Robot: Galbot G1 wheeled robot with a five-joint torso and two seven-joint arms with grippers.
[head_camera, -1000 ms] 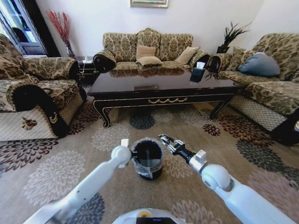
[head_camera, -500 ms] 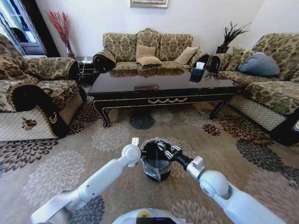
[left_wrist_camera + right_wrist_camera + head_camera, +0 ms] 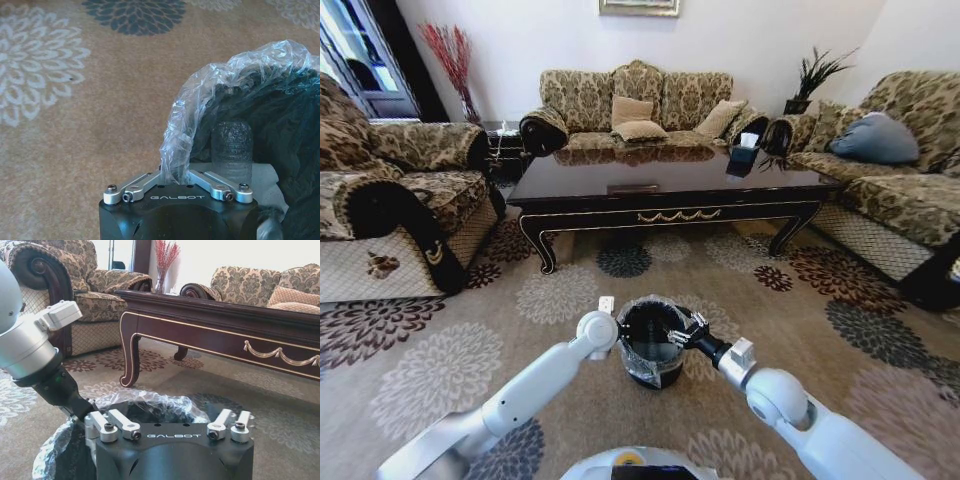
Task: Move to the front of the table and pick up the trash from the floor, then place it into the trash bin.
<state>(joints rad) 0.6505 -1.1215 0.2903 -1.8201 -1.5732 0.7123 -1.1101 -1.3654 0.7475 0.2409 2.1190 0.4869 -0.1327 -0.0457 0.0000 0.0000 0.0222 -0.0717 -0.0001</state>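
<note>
Now your left gripper (image 3: 618,338) pinches the liner at the trash bin (image 3: 651,344) rim, as before. Your right gripper (image 3: 677,332) is still at the rim; its jaws are spread. Judged: release stage. The table (image 3: 670,190) lies well beyond; nothing obstructs.

1. A patterned sofa (image 3: 638,102) stands against the far wall, with tan cushions (image 3: 636,118) on its seat.
2. An armchair (image 3: 390,195) in the same fabric sits at the left.
3. Another sofa (image 3: 895,185) lines the right side, a grey-blue pillow (image 3: 876,138) resting on it.
4. A vase of red twigs (image 3: 452,58) stands in the far left corner.
5. A green plant (image 3: 812,78) stands in the far right corner.
6. A tissue box (image 3: 744,150) sits near the plant.
7. A picture frame (image 3: 639,7) hangs on the wall.
</note>
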